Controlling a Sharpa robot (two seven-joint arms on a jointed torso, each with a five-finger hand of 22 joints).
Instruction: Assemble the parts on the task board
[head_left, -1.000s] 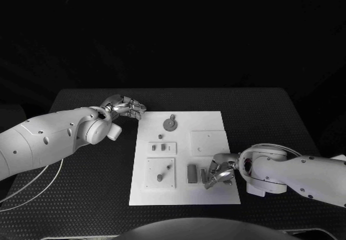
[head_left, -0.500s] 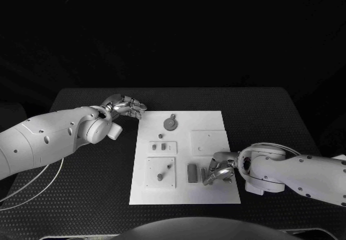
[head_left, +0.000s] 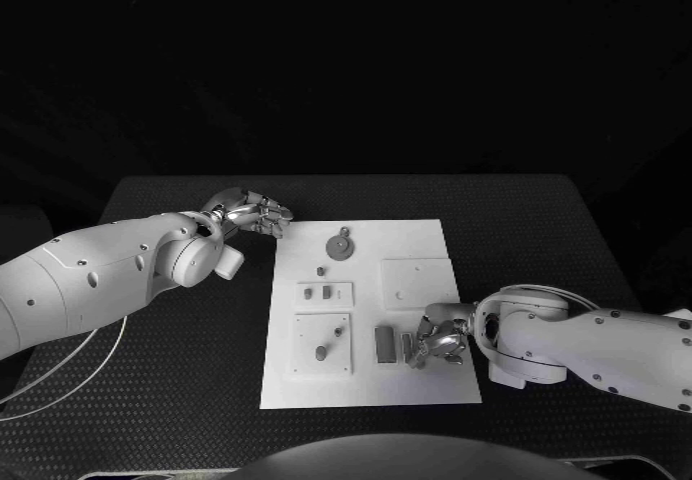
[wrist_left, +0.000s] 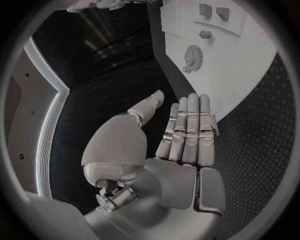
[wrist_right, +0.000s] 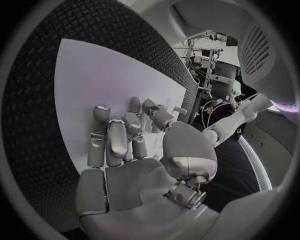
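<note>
The white task board (head_left: 368, 385) lies mid-table with grey parts on it: a round gear-like piece (head_left: 340, 246) at its far end, a small peg (head_left: 320, 271), two raised plates (head_left: 326, 293) (head_left: 320, 345) and a dark bar (head_left: 384, 343). My right hand (head_left: 437, 340) is over the board's near right part. Its fingertips (wrist_right: 133, 105) are above the board by a small grey piece (head_left: 408, 348); whether they pinch it is hidden. My left hand (head_left: 253, 213) hovers off the board's far left corner, fingers (wrist_left: 187, 125) straight, holding nothing.
A bare square plate (head_left: 418, 282) sits on the board just beyond my right hand. Black table surface (head_left: 173, 350) surrounds the board on every side. A thin cable (head_left: 65, 365) hangs under my left arm.
My right hand has crept slightly left and toward the far side, closer to the small grey piece and the bar. The left hand has stayed still.
</note>
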